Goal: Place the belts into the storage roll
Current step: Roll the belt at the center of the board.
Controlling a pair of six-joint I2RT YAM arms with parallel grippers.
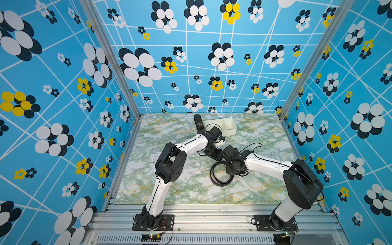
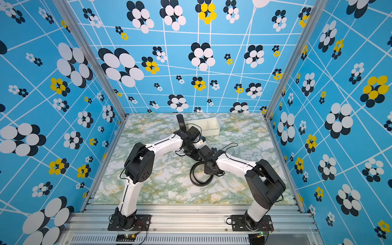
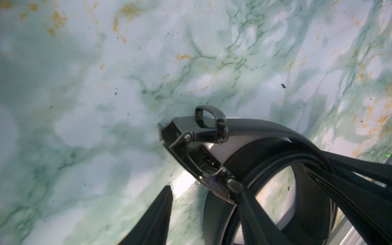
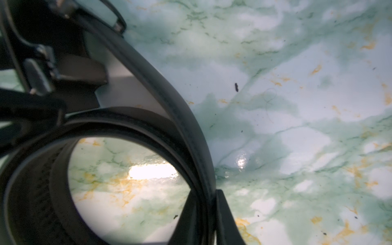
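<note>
One belt lies as a loose black loop of several turns in the middle of the table, also visible in the other top view as the belt. My right gripper is shut on the belt's stacked strap layers at the loop's right side. The belt's dark buckle sits in front of my left gripper, whose jaws stand apart, one finger clear of the strap. A second belt, tightly coiled, stands at the left end of the storage roll; whether it is inside is unclear.
The off-white storage roll sits near the back wall, just behind the left wrist. Both arms meet close together over the table's middle. Patterned blue walls close in three sides, and a metal rail runs along the front.
</note>
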